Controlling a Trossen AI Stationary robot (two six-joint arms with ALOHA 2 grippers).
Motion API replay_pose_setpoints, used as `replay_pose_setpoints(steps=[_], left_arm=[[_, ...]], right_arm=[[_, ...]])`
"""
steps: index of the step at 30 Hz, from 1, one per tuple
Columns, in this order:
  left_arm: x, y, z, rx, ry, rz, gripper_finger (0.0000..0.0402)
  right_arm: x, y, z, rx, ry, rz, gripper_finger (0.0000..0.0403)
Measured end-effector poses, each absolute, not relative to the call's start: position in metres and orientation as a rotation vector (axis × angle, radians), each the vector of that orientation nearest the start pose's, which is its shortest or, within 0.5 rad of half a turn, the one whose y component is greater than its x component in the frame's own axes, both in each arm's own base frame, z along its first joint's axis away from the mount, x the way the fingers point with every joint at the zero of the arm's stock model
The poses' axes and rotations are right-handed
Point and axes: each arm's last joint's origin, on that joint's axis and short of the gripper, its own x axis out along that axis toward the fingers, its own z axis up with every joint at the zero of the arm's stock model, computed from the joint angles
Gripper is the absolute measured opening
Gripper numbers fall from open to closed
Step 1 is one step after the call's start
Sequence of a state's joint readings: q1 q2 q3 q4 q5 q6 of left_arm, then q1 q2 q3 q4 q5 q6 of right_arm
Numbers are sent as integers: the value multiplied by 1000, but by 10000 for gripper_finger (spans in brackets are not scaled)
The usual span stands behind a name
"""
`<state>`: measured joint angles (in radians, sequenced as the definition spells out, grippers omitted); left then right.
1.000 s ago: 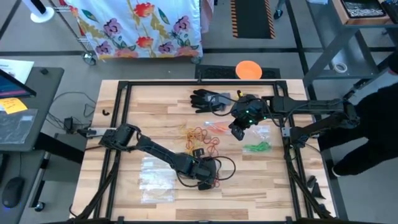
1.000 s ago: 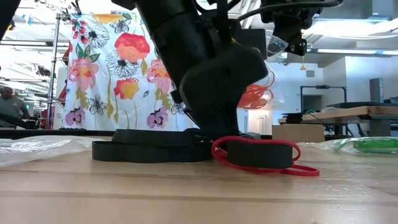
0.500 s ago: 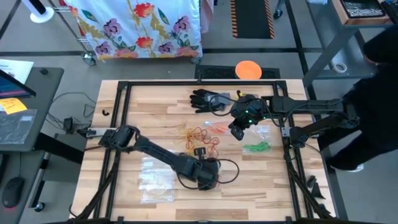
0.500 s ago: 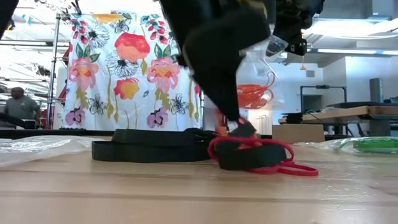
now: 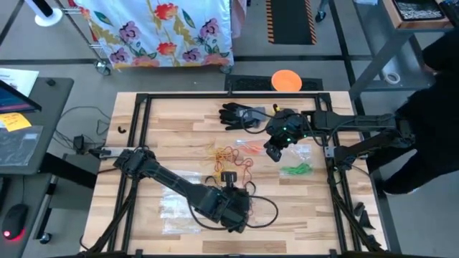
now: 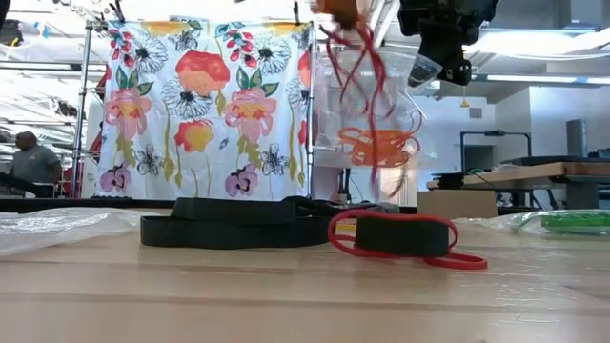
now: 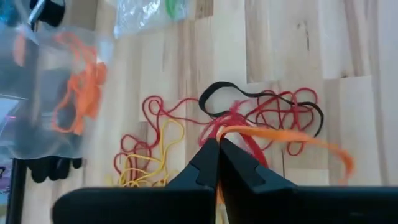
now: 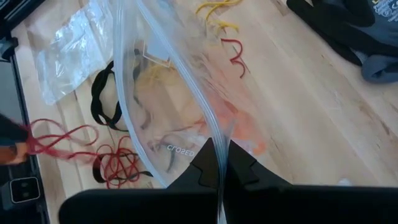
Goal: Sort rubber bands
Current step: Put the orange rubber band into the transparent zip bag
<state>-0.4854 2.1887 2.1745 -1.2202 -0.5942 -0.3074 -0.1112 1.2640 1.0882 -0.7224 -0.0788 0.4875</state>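
I've got red and orange rubber bands [image 7: 249, 134] pinched in my left fingers [image 7: 217, 163], lifted above the tangled pile [image 5: 231, 157] mid-worktop so the strands hang free of it. Further right, my right fingers [image 8: 222, 163] are clamped on the rim of a clear bag [image 8: 168, 93] holding orange bands, keeping its mouth up to receive these.

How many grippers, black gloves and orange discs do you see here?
Grippers: 2, the left gripper and the right gripper
Black glove: 1
Orange disc: 1
Total: 4
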Motion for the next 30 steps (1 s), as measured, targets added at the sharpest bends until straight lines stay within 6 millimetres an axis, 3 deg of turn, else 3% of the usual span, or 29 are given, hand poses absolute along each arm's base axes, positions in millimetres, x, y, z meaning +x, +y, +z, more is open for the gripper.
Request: replay_pose_setpoints(steps=[3, 7, 10, 17, 25, 30], left_arm=[[404, -196, 287, 349, 1046, 212, 1], [415, -198, 262, 366, 1055, 178, 10], [425, -200, 234, 431, 1080, 150, 38], [442, -206, 202, 436, 1048, 167, 118], [419, -199, 209, 561, 1127, 365, 117], [407, -209, 202, 601, 1158, 366, 104]], right_arm=[[250, -26, 295, 558, 880, -260, 0], [247, -25, 293, 559, 915, -270, 0], [246, -25, 292, 559, 935, -275, 0], [246, -25, 292, 559, 938, -275, 0], [245, -25, 292, 558, 939, -274, 0], [246, -22, 292, 552, 943, -263, 0]])
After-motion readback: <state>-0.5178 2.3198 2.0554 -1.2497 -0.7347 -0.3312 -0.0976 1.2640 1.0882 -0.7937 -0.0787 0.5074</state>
